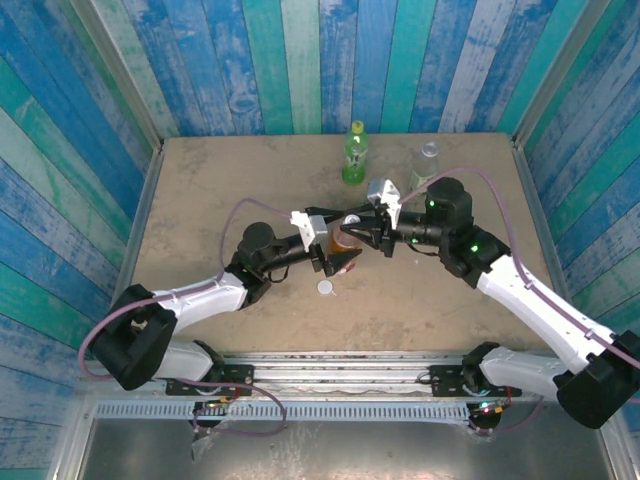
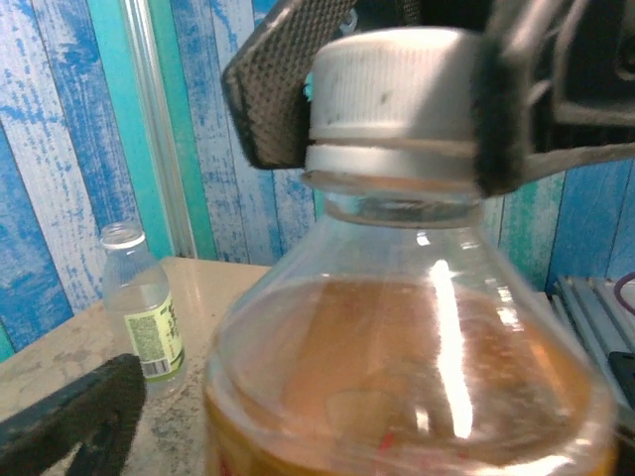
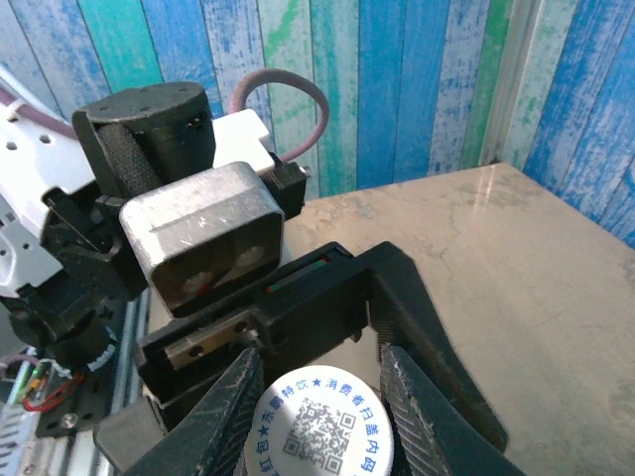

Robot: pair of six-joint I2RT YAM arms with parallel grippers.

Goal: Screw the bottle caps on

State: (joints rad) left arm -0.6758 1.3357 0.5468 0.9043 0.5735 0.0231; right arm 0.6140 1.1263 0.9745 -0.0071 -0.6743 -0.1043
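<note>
On the beige desk [image 1: 220,190] inside blue plank walls [image 1: 300,60], left fingers [image 2: 69,421] stand open and right fingers [image 3: 218,407] pinch the white cap [image 3: 319,428].

The cap [image 2: 387,69] is matt white plastic, ribbed round its side. The bottle [image 2: 417,397] is clear, glossy plastic. The right gripper [image 2: 392,109] has black pads [image 2: 263,99] with a fine woven grain. The worktop [image 3: 516,248] is smooth, mottled beige and faintly shiny. The walls [image 1: 300,60] are worn painted planks.

Behind your centre bottle [image 1: 345,240] stand a left bottle [image 1: 355,153] and a right bottle [image 1: 427,165]; a loose cap [image 1: 326,288] lies before it.
</note>
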